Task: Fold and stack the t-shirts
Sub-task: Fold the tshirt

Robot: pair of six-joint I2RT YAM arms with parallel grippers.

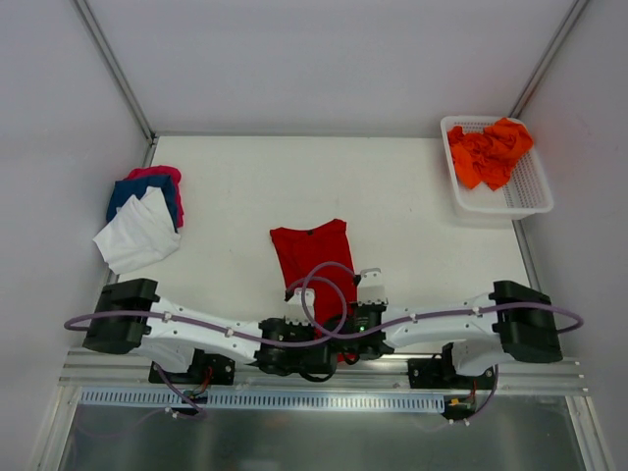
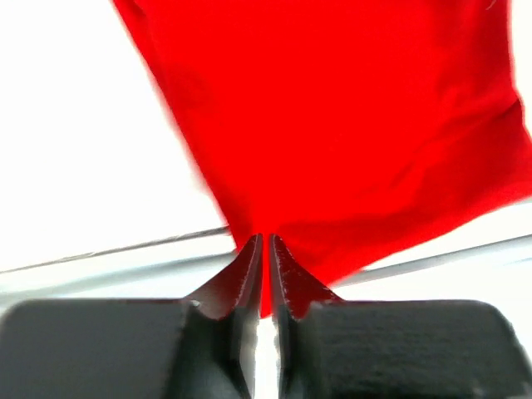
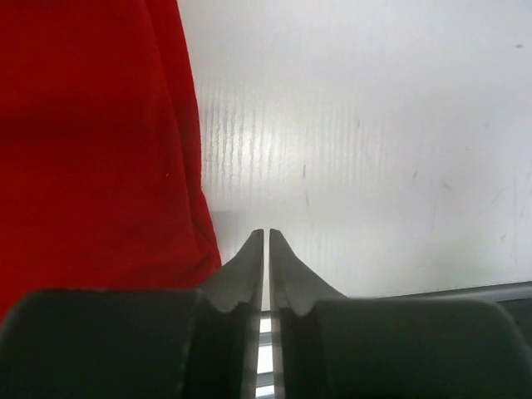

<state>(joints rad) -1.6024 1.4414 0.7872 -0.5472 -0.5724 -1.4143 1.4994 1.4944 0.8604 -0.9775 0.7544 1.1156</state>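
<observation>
Red t-shirt [image 1: 309, 250] lies folded into a long strip in the middle of the surface [image 1: 392, 196], neck end away from the arms, hem toward the near edge. Both arms are folded inward so their wrists meet at that hem. That fits the next step of a fold: take the near edge at two spots and carry it over.

Left end effector [image 2: 265, 239]: jaws slightly open, with a sliver of red cloth showing in the slit between them. I judge it empty, just above the near edge of the red t-shirt. The cloth fans up and away from the tips.

Right end effector [image 3: 266, 233]: jaws together, but only pale stripes show through the slit, no red. The shirt's right edge runs down the left half of this view, and its near corner ends just beside the left finger [image 3: 237, 270], touching or nearly so. It looks closed on nothing, just to the right of the cloth.

Far left of the surface: a stack with a white t-shirt [image 1: 137, 235] fanned out on top and nearest the arms, a blue t-shirt [image 1: 132, 191] and a pink t-shirt [image 1: 157, 174] showing behind it. Likely the finished pile.

Far right corner: white mesh basket [image 1: 530, 191] holding crumpled orange t-shirts [image 1: 491, 152], probably the unfolded supply.

Judgement: partway through the red shirt's fold. Both sides need a proper hold on their corners before any lift, or the hem will come up unevenly.
</observation>
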